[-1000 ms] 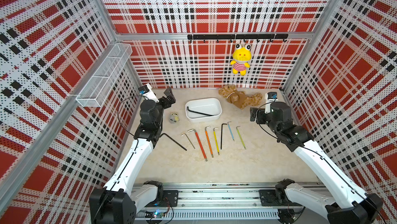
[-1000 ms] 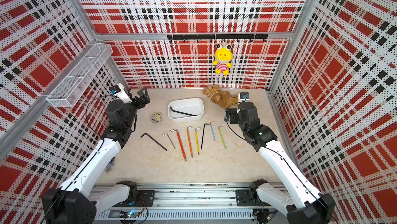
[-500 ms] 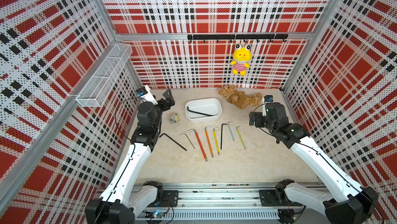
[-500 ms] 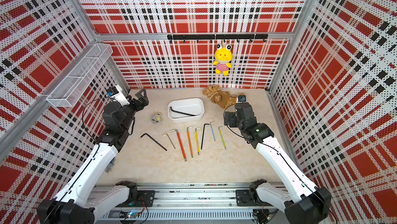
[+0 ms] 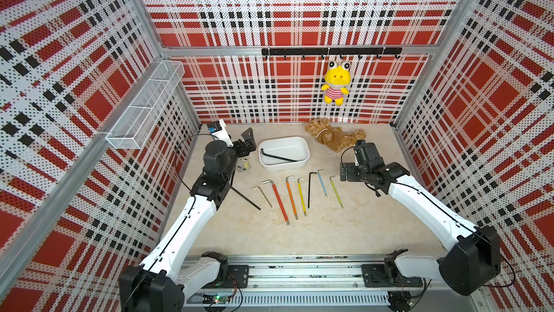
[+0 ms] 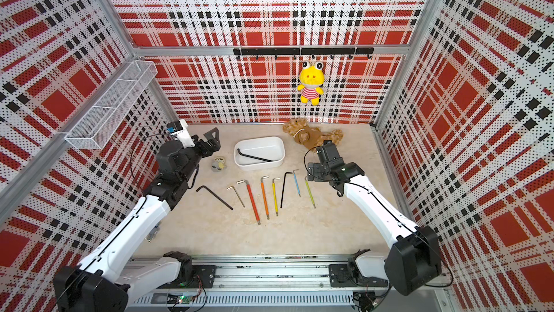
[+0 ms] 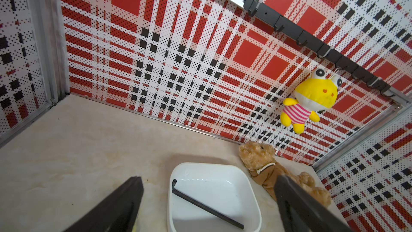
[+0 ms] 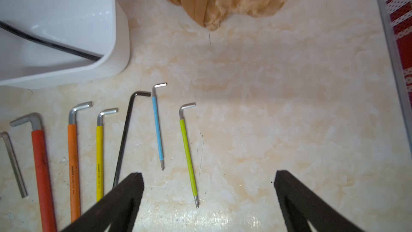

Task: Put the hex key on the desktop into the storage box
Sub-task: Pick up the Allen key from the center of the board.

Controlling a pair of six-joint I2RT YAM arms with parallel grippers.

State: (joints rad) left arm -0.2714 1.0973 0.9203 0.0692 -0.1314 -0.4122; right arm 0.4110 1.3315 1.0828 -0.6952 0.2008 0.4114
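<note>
Robot test cell in a lab. Enclosed on three sides by perforated plaid panels [image 5: 284, 11] in aluminium rails [image 5: 209, 51], with two robot arms [image 5: 186, 226] mounted on a metal base [image 5: 299, 274] at the front edge of the tabletop [image 5: 329, 235]. Fitted with hook bar [image 5: 329, 51] and wire basket [image 5: 144, 106].

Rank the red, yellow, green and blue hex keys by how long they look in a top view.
1. red key
2. yellow key
3. green key, only slightly shorter than yellow, so that pair is close
4. blue key
All lie flat on the desktop, so nearness hardly skews this.

Nine hex keys [image 5: 279, 202], two plush toys [image 5: 335, 81]
</note>
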